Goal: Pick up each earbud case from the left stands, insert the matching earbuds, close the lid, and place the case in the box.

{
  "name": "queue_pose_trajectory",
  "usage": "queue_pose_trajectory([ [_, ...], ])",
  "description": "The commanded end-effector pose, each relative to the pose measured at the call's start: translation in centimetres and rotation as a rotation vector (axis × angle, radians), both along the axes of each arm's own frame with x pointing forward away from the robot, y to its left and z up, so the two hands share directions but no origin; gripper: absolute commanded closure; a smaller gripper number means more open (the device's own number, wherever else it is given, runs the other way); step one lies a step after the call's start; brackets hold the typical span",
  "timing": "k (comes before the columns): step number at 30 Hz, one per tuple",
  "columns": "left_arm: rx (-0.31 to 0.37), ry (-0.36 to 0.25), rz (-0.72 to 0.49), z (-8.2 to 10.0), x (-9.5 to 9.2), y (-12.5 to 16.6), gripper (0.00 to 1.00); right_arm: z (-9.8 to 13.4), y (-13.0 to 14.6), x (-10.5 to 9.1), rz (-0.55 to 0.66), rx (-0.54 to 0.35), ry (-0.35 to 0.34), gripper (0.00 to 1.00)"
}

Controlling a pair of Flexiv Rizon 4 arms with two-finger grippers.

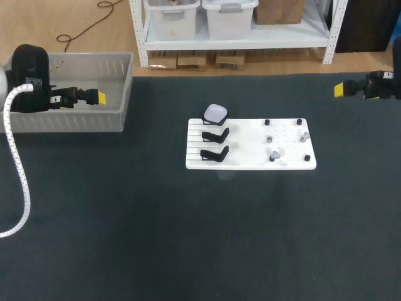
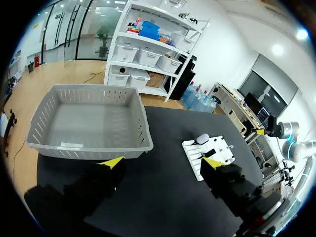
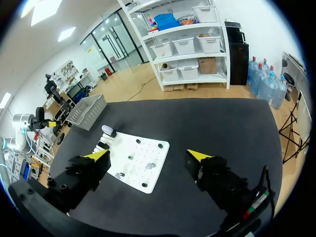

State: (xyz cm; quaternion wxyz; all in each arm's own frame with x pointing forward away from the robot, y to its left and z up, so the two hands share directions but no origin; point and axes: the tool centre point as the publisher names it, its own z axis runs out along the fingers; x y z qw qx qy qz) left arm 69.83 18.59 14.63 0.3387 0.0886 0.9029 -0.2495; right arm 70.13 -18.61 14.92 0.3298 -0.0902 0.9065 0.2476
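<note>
One white earbud case [image 1: 215, 113] sits on the rearmost stand at the left end of the white board [image 1: 250, 164]. Two black stands [image 1: 216, 134] in front of it are bare. Small earbuds [image 1: 275, 154] lie among black pegs on the board's right half. My left gripper [image 1: 97, 98] hangs open over the grey box [image 1: 125, 94], far left of the board. In the left wrist view the left gripper [image 2: 161, 163] holds nothing, with the box [image 2: 143, 128] and case [image 2: 202, 140] ahead. My right gripper [image 1: 339, 89] is open at the far right. In its own view the right gripper [image 3: 147, 155] is empty above the dark mat.
The grey box is empty inside and stands at the table's back left. The dark table mat [image 1: 200, 238] spreads wide in front of the board. The right wrist view shows the box [image 3: 89, 111] beyond the case [image 3: 107, 130].
</note>
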Motion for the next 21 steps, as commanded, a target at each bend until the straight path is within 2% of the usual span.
queue_pose_trajectory([
  [1,0.007,0.006,0.003,0.14,0.03,-0.12,0.00,0.02,0.01,-0.01,0.000,-0.001,0.000,0.00],
  [19,0.007,0.006,0.003,0.14,0.03,-0.12,0.00,0.02,0.01,-0.01,0.000,-0.001,0.000,0.00],
  [21,-0.038,-0.024,-0.057,0.40,0.00,-0.36,0.00,0.02,0.01,-0.01,0.000,-0.001,0.000,0.00],
])
